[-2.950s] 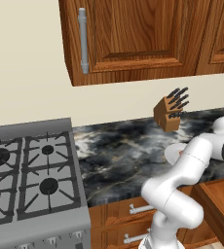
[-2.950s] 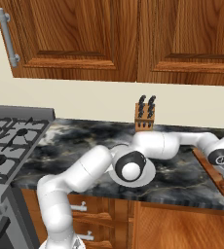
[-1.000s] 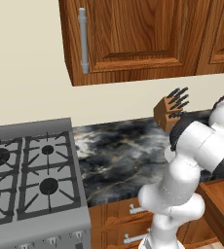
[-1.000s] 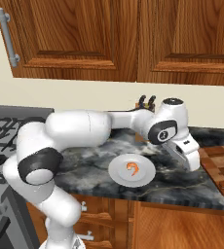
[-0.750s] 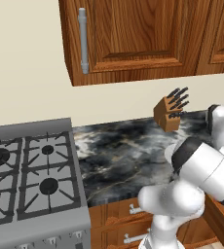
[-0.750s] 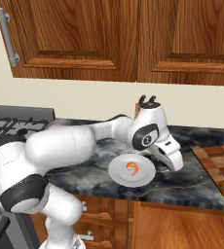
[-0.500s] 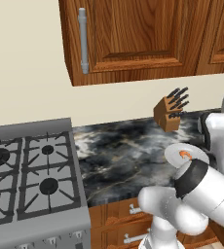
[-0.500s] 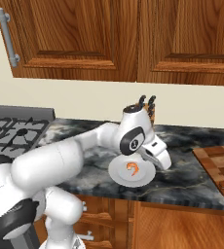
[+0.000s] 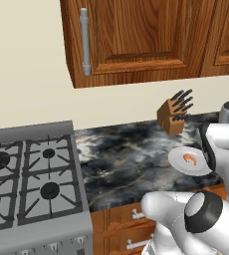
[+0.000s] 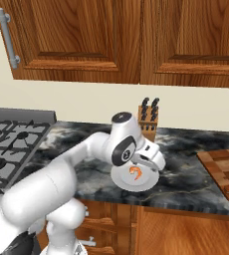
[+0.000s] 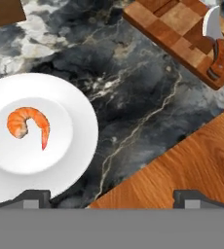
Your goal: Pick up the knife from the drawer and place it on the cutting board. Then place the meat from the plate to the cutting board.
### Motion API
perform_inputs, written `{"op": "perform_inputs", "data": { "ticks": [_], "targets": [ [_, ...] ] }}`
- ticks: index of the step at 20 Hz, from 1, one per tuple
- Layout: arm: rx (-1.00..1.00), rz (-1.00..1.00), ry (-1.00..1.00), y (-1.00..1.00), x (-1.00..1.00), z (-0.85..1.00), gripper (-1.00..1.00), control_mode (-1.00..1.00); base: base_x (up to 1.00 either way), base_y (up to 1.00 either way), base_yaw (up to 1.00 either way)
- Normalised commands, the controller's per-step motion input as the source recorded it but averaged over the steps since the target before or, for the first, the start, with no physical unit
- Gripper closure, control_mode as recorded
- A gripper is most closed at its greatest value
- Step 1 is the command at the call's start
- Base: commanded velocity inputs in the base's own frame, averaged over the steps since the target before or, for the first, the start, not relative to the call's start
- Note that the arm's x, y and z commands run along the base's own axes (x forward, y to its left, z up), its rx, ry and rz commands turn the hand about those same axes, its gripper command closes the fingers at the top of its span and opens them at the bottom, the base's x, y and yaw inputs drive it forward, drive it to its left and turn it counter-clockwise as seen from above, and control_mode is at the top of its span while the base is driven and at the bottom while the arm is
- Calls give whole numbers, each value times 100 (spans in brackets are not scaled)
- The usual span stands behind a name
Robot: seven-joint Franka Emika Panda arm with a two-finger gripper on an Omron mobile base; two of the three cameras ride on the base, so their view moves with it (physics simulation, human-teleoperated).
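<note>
In the hand view the two small dark tips of the claw rise at the bottom edge, set wide apart with nothing between them. Just above the left tip lies the round white shallow plate, and in its middle sits the small curled orange shrimp-like piece of meat, its tail pointing down toward the claw. Beside the right tip spreads the flat reddish-brown wooden front of the open drawer, below the edge of the dark marbled stone counter. Farther off, at the upper right of this view, the square wooden cutting board of light and dark brown blocks rests on the counter, well apart from the plate. The small kitchen knife with a reddish-brown handle and short silver blade lies on the board near its edge.

From the right base camera the white arm curls down over the plate, the claw hanging just above its rim, with the meat showing under it. The cutting board sits at the far right of the counter. Behind the arm, against the wall, stands a wooden block of black-handled knives.

From the left base camera the plate and meat lie near the counter's front edge, the knife block behind them, and a grey gas stove to the left
</note>
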Motion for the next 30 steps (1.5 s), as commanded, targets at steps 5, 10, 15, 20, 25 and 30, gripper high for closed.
{"op": "perform_inputs", "data": {
  "ticks": [5, 10, 15, 20, 25, 30],
  "targets": [
    [0, 25, 1, 27, 7, -1, -100, -100, 0, 0, 0],
    [1, 9, 3, 3, 11, -7, -100, -100, 0, 0, 0],
    [2, 2, 5, 0, 20, -7, -100, -100, 0, 0, 0],
    [1, 0, 6, 4, 16, -9, -100, -100, 0, 0, 0],
    [1, 1, 5, 3, 12, -14, -100, -100, 0, 0, 0],
    [1, 0, 6, 5, 13, -14, -100, -100, 0, 0, 0]
  ]
}}
